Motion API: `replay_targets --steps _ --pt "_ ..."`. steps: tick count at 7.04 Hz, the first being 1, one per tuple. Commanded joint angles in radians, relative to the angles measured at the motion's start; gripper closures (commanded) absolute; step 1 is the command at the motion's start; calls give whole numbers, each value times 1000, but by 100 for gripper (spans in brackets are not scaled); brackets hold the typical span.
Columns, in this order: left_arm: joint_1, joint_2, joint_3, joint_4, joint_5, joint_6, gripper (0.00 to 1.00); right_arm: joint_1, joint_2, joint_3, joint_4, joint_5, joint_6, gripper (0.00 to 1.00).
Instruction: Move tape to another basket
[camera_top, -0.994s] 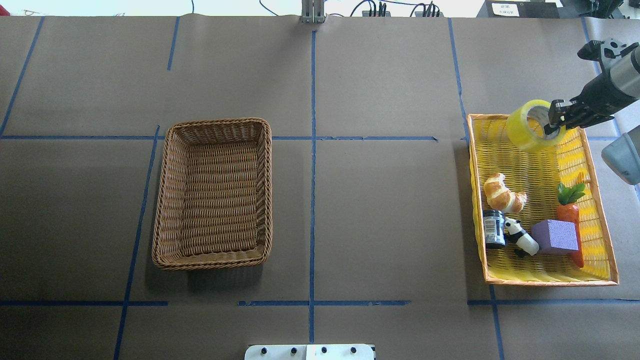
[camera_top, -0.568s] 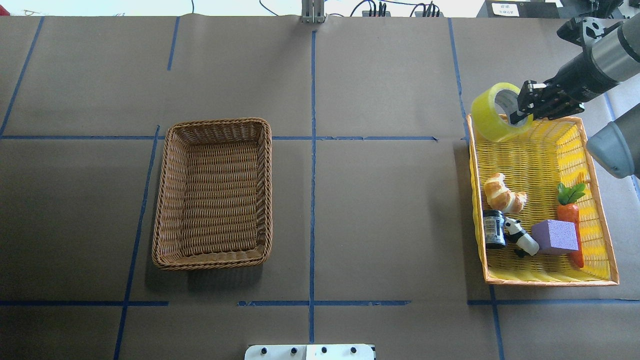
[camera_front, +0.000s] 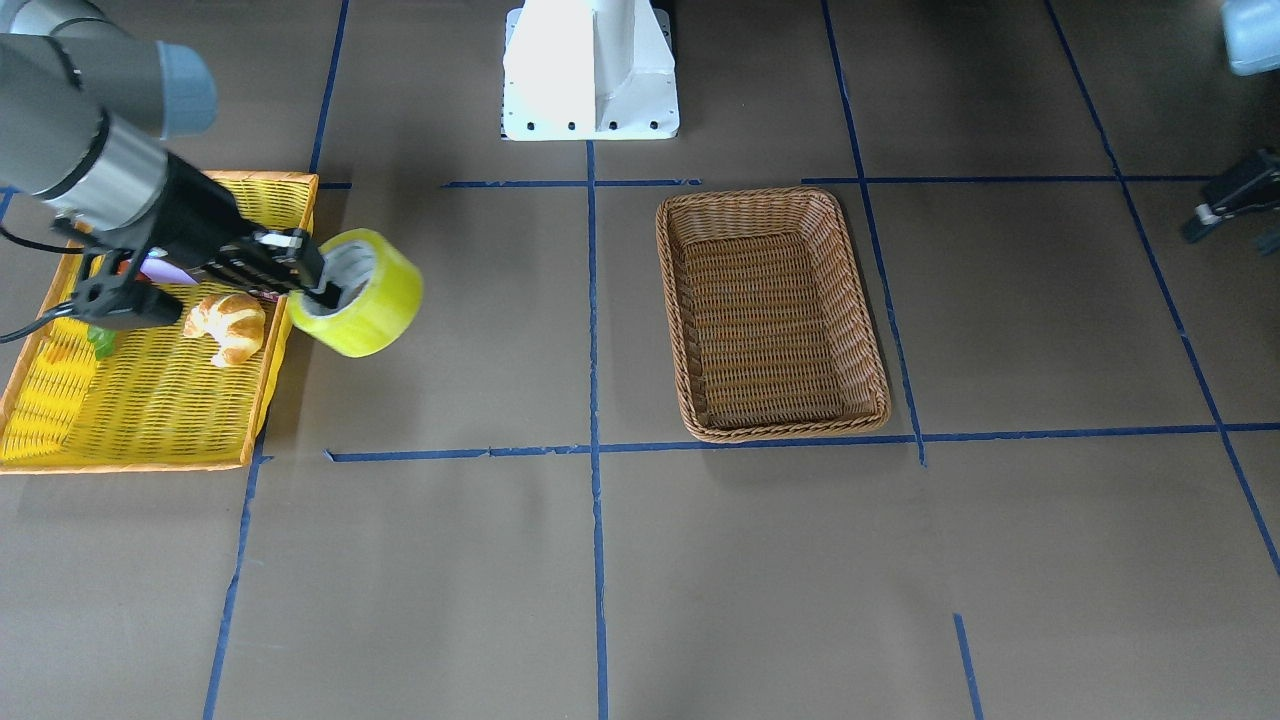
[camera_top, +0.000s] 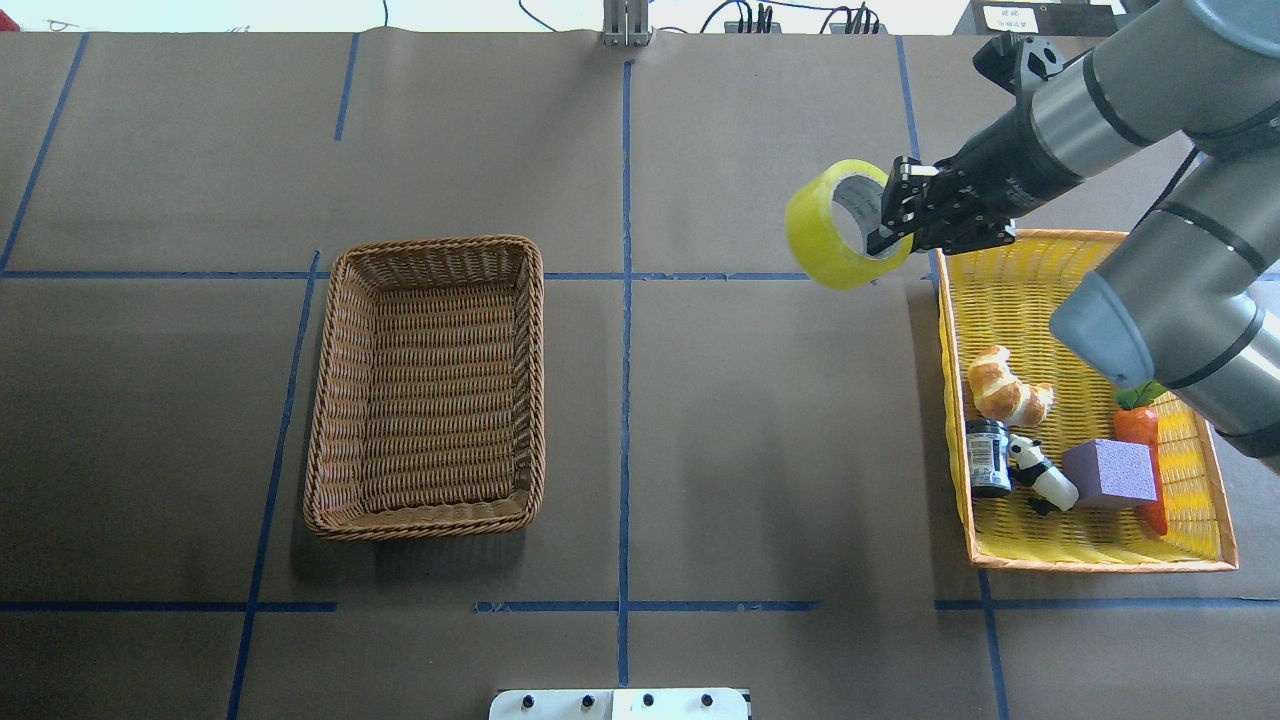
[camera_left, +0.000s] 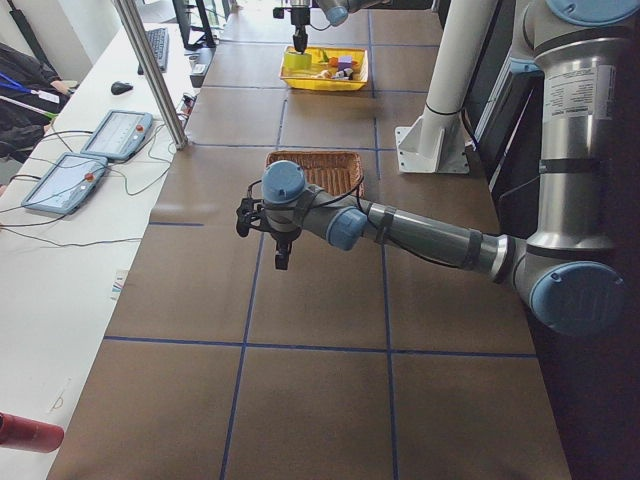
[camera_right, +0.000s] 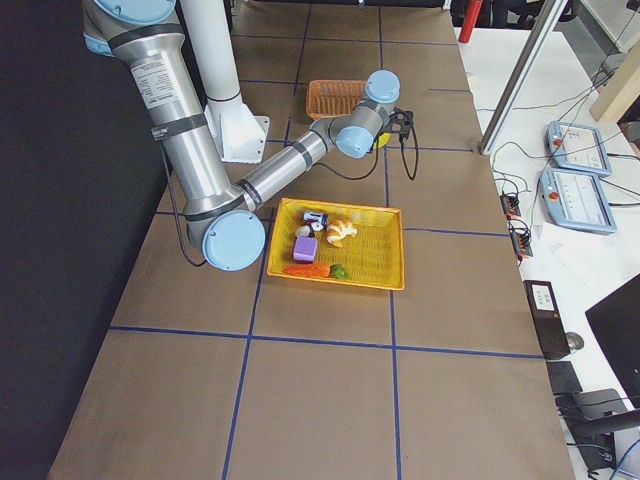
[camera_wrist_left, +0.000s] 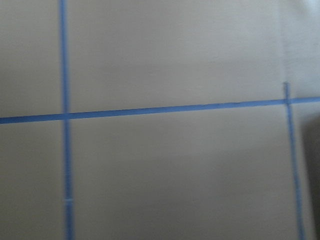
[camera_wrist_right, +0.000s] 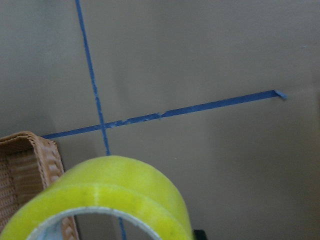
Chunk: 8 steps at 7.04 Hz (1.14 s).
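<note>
The right gripper (camera_top: 884, 232) was clamped on the wall of the tape (camera_top: 835, 225), which hung in the air just left of the yellow tray (camera_top: 1090, 562). Lifting out looked done; the carry across to the wicker basket (camera_top: 430, 243), well to the left, and the release remained

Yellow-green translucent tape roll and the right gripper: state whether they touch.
Touching. The overhead view shows the right gripper pinching the wall of the yellow-green tape roll, one finger inside its core.
</note>
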Motion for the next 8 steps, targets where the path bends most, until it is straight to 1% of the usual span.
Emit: replay_targets --steps 1,2,3,4,5,6,7,8 --pt "157 -63 11 -255 9 -418 0 -109 0 -4 286 -141 287 98" --pt "191 -104 6 -316 9 -564 0 -183 -1 -4 357 -251 346 98" --pt "218 -137 9 -420 11 -722 0 -247 -3 -4 436 -363 418 98" --pt "244 -166 9 -514 12 -860 0 -293 -3 -6 533 -437 473 98" --pt "293 -187 8 -641 80 -1008 0 -317 -4 -6 616 -464 518 98" --pt "397 -191 8 -803 236 -1172 0 -334 -7 -6 647 -475 520 99" --pt "475 -192 12 -958 339 -1324 0 -344 -8 -7 705 -476 542 99" --pt "519 -230 8 -1034 390 -1449 0 -351 -8 -6 741 -475 558 100"
